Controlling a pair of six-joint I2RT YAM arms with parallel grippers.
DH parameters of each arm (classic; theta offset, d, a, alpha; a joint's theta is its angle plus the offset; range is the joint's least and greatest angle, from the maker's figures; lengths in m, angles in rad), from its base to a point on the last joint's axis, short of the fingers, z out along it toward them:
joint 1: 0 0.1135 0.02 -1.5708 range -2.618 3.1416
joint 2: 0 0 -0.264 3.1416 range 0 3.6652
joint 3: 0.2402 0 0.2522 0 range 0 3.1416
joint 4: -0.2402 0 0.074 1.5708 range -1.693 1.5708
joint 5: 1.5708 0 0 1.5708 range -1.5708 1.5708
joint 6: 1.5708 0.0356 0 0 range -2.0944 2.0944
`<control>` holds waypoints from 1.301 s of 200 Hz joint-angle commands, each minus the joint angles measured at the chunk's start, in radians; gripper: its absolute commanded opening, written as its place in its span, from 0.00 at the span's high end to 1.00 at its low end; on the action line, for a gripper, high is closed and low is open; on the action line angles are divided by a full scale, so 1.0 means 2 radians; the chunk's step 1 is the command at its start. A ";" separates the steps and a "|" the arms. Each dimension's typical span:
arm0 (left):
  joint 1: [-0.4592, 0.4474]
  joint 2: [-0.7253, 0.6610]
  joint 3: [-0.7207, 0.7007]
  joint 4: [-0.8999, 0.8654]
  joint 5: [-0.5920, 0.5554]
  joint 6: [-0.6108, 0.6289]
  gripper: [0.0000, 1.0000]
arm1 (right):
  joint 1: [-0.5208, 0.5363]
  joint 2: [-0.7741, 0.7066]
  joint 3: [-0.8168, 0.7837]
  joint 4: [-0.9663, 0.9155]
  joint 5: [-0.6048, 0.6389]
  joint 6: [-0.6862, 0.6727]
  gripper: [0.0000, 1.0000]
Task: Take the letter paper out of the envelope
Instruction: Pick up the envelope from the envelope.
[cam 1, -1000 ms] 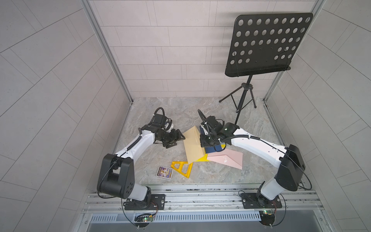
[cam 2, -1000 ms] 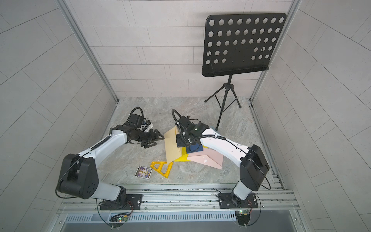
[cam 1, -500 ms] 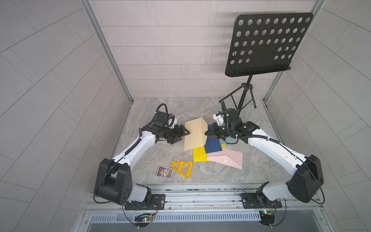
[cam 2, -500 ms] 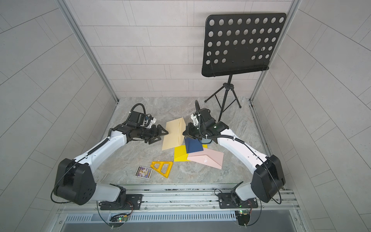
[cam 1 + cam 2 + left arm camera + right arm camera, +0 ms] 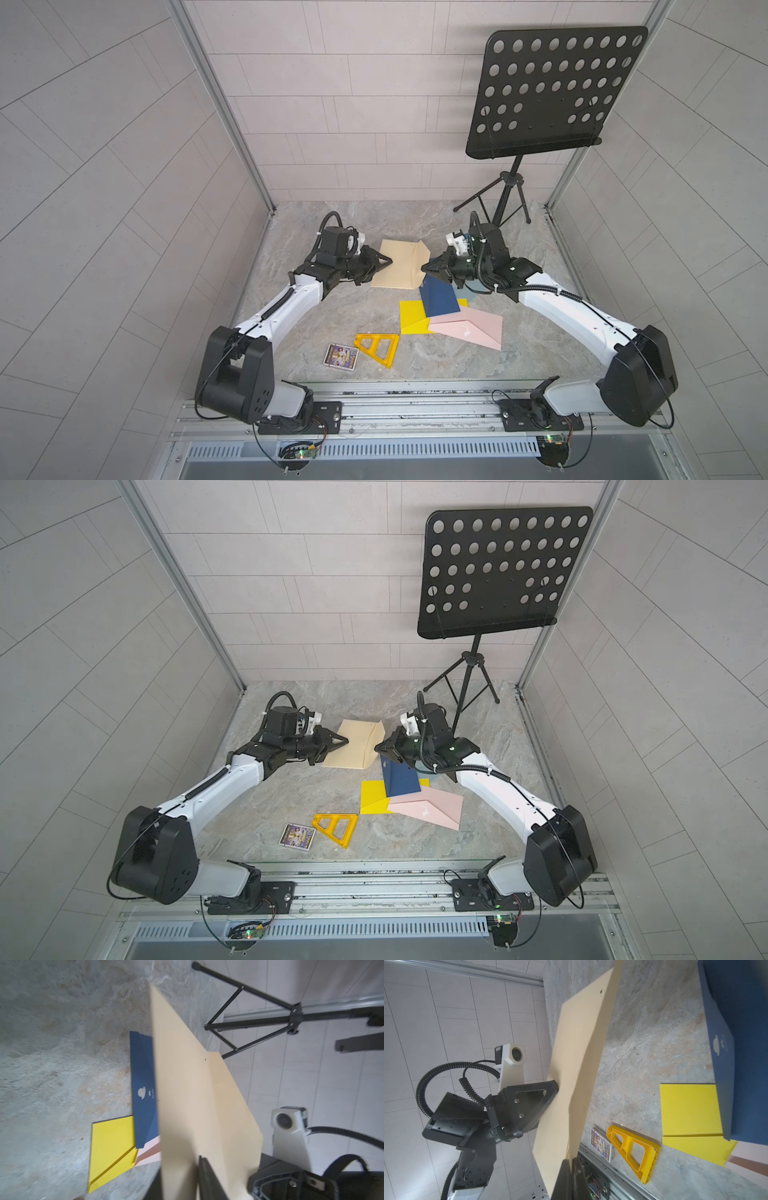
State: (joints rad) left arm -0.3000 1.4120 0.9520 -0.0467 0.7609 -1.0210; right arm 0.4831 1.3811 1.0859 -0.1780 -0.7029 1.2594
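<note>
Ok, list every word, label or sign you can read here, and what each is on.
Navy envelope: white hat-shaped logo with small print beside it, too blurred to read.
Small printed box by the yellow triangle: lettering too small to read.
Tan envelope: no text visible.

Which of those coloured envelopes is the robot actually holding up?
The tan envelope, pinched at opposite edges by the left gripper and right gripper. The navy, yellow and pink ones lie loose on the table.
</note>
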 commanded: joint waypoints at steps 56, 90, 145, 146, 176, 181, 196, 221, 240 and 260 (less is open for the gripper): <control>-0.013 -0.006 -0.041 0.227 -0.037 -0.185 1.00 | -0.005 -0.030 -0.070 0.147 0.016 0.140 0.58; -0.030 0.004 -0.021 0.217 -0.043 -0.175 1.00 | 0.012 -0.029 -0.072 0.165 0.033 0.156 0.46; -0.037 0.002 -0.014 0.206 -0.048 -0.167 1.00 | 0.022 -0.032 -0.078 0.163 0.058 0.160 0.57; -0.037 0.001 -0.014 0.206 -0.048 -0.167 1.00 | 0.022 -0.032 -0.078 0.163 0.058 0.160 0.58; -0.038 -0.005 -0.020 0.201 -0.048 -0.163 1.00 | 0.022 -0.038 -0.081 0.170 0.065 0.166 0.69; -0.038 -0.006 -0.020 0.199 -0.049 -0.161 1.00 | 0.022 -0.039 -0.083 0.171 0.066 0.167 0.69; -0.038 -0.009 -0.022 0.195 -0.050 -0.158 1.00 | 0.021 -0.042 -0.086 0.173 0.067 0.171 0.71; -0.039 -0.011 -0.025 0.194 -0.053 -0.156 1.00 | 0.021 -0.046 -0.089 0.177 0.068 0.175 0.77; -0.038 -0.012 -0.027 0.194 -0.054 -0.156 1.00 | 0.020 -0.050 -0.092 0.178 0.072 0.178 0.81; -0.038 -0.014 -0.028 0.194 -0.056 -0.156 1.00 | 0.018 -0.056 -0.094 0.177 0.075 0.178 0.84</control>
State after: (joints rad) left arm -0.3733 1.4132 0.8940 0.3309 0.6563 -1.3350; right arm 0.5243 1.3087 0.9081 0.1524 -0.5724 1.5848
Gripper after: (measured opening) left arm 0.057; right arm 0.169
